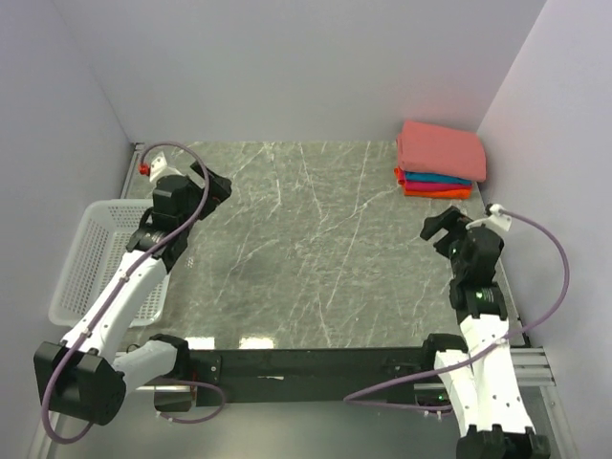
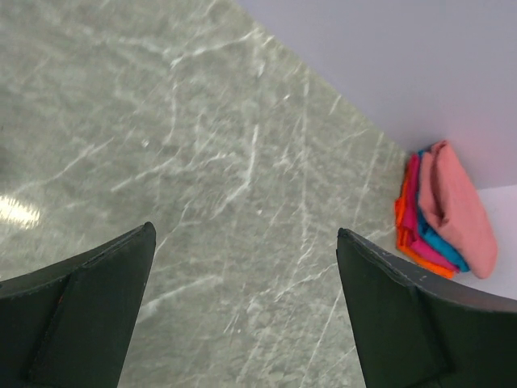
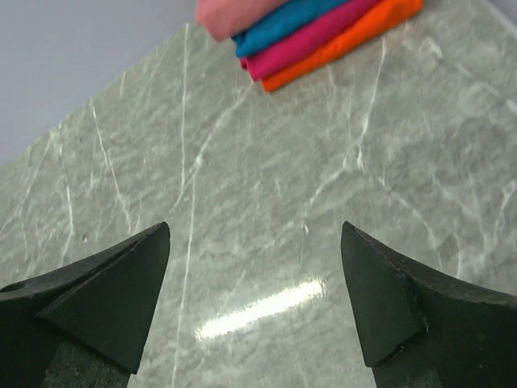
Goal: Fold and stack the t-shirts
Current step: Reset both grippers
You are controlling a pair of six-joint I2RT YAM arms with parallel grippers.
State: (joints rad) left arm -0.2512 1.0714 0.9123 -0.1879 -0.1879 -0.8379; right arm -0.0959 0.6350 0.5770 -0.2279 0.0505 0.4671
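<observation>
Several folded t-shirts lie in one stack at the table's far right corner: a salmon shirt [image 1: 442, 148] on top, then a teal-blue shirt [image 1: 440, 178], a magenta-pink shirt [image 1: 435, 185] and an orange shirt [image 1: 436, 192] at the bottom. The stack also shows in the left wrist view [image 2: 452, 206] and the right wrist view [image 3: 323, 36]. My left gripper [image 1: 218, 185] is open and empty above the table's far left. My right gripper [image 1: 438, 228] is open and empty, a little in front of the stack.
A white plastic mesh basket [image 1: 91, 256] stands at the left edge, partly under my left arm. The grey marble tabletop [image 1: 316, 239] is walled by pale panels at the left, back and right. A black rail runs along the near edge.
</observation>
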